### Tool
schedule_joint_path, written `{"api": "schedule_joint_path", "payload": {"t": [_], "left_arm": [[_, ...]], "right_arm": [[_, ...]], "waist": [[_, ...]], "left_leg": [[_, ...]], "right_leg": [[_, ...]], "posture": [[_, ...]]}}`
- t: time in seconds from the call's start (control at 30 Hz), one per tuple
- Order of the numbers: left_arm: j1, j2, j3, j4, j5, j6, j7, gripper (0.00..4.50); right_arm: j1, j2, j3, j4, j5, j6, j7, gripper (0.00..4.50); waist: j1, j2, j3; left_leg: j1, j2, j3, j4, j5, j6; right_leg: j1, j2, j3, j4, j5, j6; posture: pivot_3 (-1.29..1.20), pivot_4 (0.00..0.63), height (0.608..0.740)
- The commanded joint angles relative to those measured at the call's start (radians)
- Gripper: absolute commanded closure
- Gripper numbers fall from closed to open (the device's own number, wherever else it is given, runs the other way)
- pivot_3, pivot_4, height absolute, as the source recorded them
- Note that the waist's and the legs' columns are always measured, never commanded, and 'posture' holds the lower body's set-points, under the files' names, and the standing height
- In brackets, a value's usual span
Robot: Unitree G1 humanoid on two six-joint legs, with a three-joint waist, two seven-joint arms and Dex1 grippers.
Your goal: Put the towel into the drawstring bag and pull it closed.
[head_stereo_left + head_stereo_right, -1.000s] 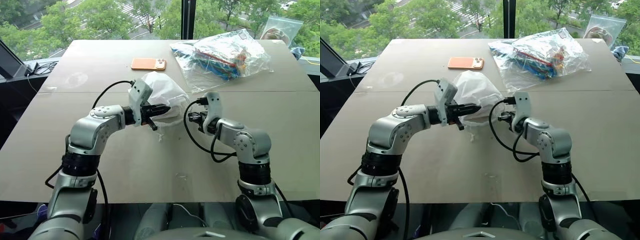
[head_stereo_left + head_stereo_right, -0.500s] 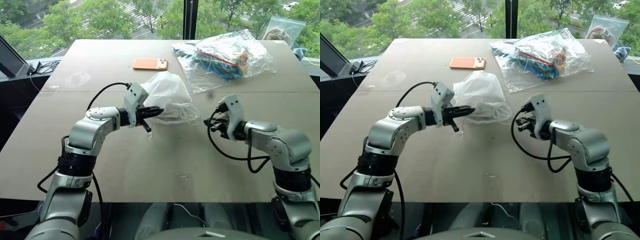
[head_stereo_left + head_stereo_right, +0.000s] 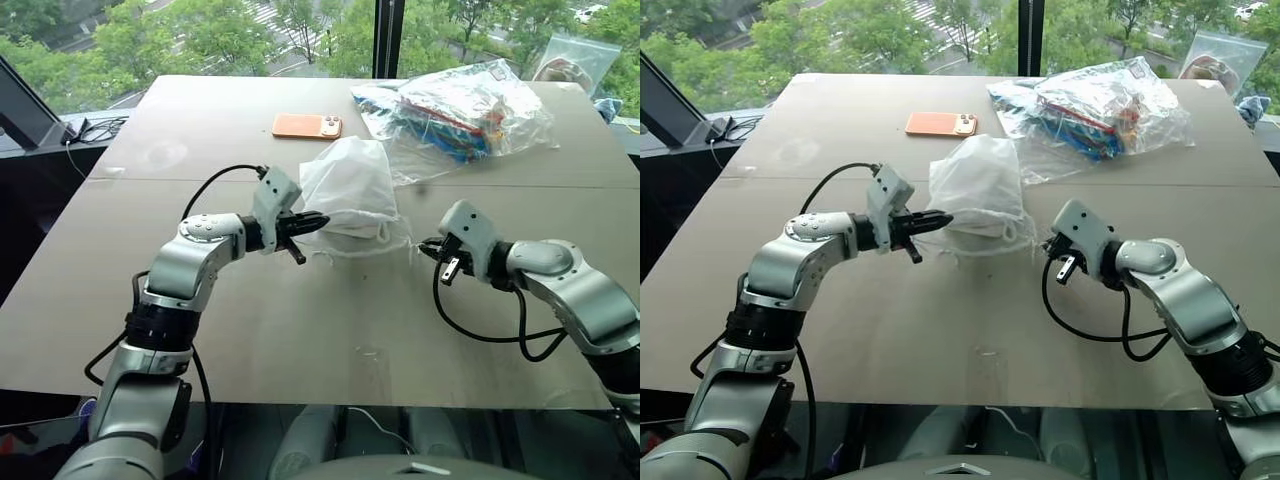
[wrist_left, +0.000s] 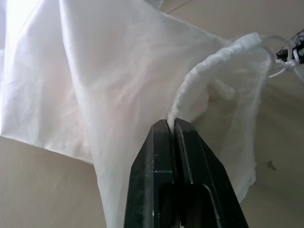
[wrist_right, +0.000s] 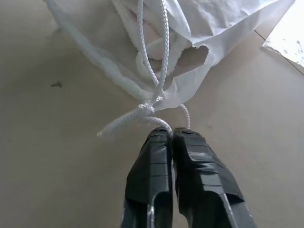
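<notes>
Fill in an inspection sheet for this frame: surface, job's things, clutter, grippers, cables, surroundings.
Surface: brown table, seam running across it.
Job's things: drawstring bag lies mid-table, its mouth gathered but not fully shut; cream towel shows inside through the gap; knotted cords trail toward the right arm.
Clutter: orange phone behind the bag; clear plastic bag of colourful items at the far right.
Grippers: left gripper shut on the bag's gathered rim; right gripper nearly closed at the cord, grip uncertain.
Cables: black cables loop off both forearms.
Surroundings: window with trees behind; another clear bag at the far right corner.
</notes>
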Motion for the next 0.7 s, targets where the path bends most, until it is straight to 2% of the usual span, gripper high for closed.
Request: {"api": "schedule_joint_path", "payload": {"t": [0.03, 0.07, 0.1, 0.23, 0.37, 0.57, 0.7], "left_arm": [[0.004, 0.013, 0.062, -0.057, -0.055, 0.000, -0.028, 4.50], [0.010, 0.019, 0.065, -0.059, -0.058, 0.004, -0.033, 4.50], [0.013, 0.022, 0.067, -0.060, -0.060, 0.011, -0.034, 4.50], [0.014, 0.022, 0.065, -0.062, -0.059, 0.011, -0.028, 4.50], [0.014, 0.022, 0.056, -0.065, -0.051, 0.005, -0.031, 4.50], [0.012, 0.028, 0.054, -0.065, -0.050, 0.004, -0.038, 4.50], [0.012, 0.032, 0.052, -0.062, -0.048, 0.000, -0.042, 4.50]], "right_arm": [[0.037, 0.041, -0.116, -0.042, 0.057, 0.078, -0.044, 2.66], [0.054, 0.044, -0.129, -0.059, 0.080, 0.100, -0.036, 2.14], [0.070, 0.052, -0.139, -0.075, 0.102, 0.113, -0.028, 1.82], [0.078, 0.126, -0.152, -0.058, 0.089, 0.133, -0.105, 1.82], [0.066, 0.205, -0.173, -0.086, 0.156, 0.198, -0.127, 1.82], [0.046, 0.262, -0.123, -0.088, 0.125, 0.193, -0.185, 1.82], [0.029, 0.303, -0.150, -0.090, 0.157, 0.220, -0.203, 1.82]], "waist": [[0.001, 0.000, 0.000], [0.000, 0.000, 0.000], [0.000, 0.000, 0.000], [-0.006, 0.000, 0.000], [-0.004, 0.000, 0.000], [-0.005, 0.000, 0.000], [-0.005, 0.000, 0.000]], "left_leg": [[0.000, 0.000, -0.001, 0.000, 0.000, 0.000], [0.000, 0.000, -0.001, 0.000, 0.000, 0.000], [0.000, 0.000, 0.000, 0.000, 0.000, 0.000], [0.000, 0.000, 0.000, 0.000, 0.000, 0.000], [0.000, 0.000, 0.000, 0.000, 0.000, 0.000], [0.000, 0.000, 0.000, 0.000, 0.000, 0.000], [0.000, 0.000, 0.000, 0.000, 0.000, 0.000]], "right_leg": [[0.000, 0.000, 0.000, 0.000, 0.000, 0.000], [0.000, 0.000, 0.000, 0.000, 0.000, 0.000], [0.000, 0.000, 0.000, 0.000, 0.000, 0.000], [0.000, 0.000, 0.000, 0.001, 0.000, 0.000], [0.000, 0.000, 0.000, 0.000, 0.000, 0.000], [0.000, 0.000, 0.000, 0.001, 0.000, 0.000], [0.000, 0.000, 0.000, 0.001, 0.000, 0.000]], "posture": [[0.00, 0.150, 0.740], [0.00, 0.150, 0.740], [0.00, 0.150, 0.740], [0.00, 0.150, 0.740], [0.00, 0.150, 0.740], [0.00, 0.150, 0.740], [0.00, 0.150, 0.740]]}}
